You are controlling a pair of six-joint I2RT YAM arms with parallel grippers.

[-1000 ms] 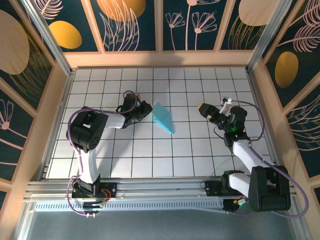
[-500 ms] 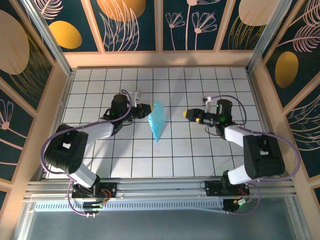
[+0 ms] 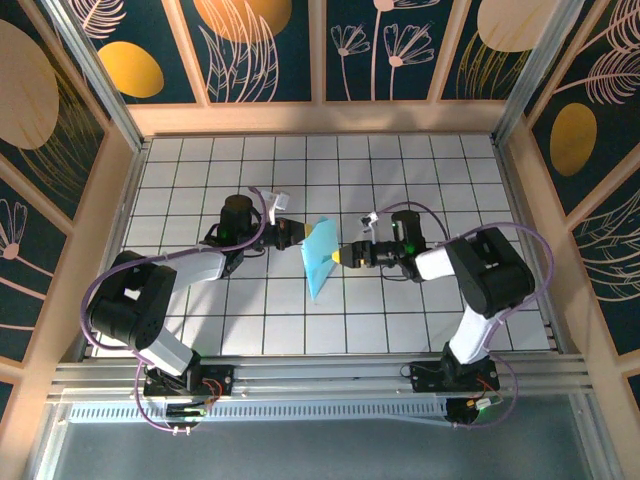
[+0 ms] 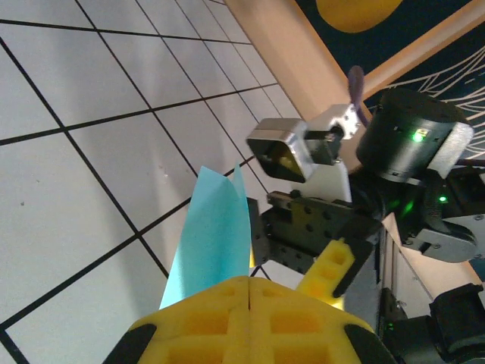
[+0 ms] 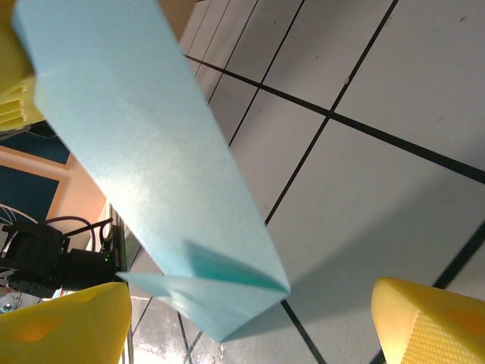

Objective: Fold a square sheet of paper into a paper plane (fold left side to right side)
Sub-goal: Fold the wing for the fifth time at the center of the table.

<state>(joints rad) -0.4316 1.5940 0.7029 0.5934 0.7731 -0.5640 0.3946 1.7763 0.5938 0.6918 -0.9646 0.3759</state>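
Note:
The light-blue sheet of paper (image 3: 319, 256) is folded into a narrow pointed shape and held up off the table, its tip toward the near edge. My left gripper (image 3: 298, 236) is shut on its upper left edge. In the left wrist view the paper (image 4: 209, 235) rises from between the closed yellow pads (image 4: 227, 318). My right gripper (image 3: 344, 256) is open at the paper's right edge. In the right wrist view its yellow fingertips (image 5: 64, 326) stand wide apart either side of the paper's layered end (image 5: 220, 296), not touching it.
The white grid table (image 3: 400, 320) is walled by a wooden frame (image 3: 320, 118) at the back and sides. The two grippers face each other closely mid-table, and the right gripper's finger (image 4: 327, 264) is just beyond the paper in the left wrist view.
The left gripper has lifted and turned the paper from lying flat to hanging tip-down. The right arm has swung left from the table's right side up to the paper's edge, jaws open.

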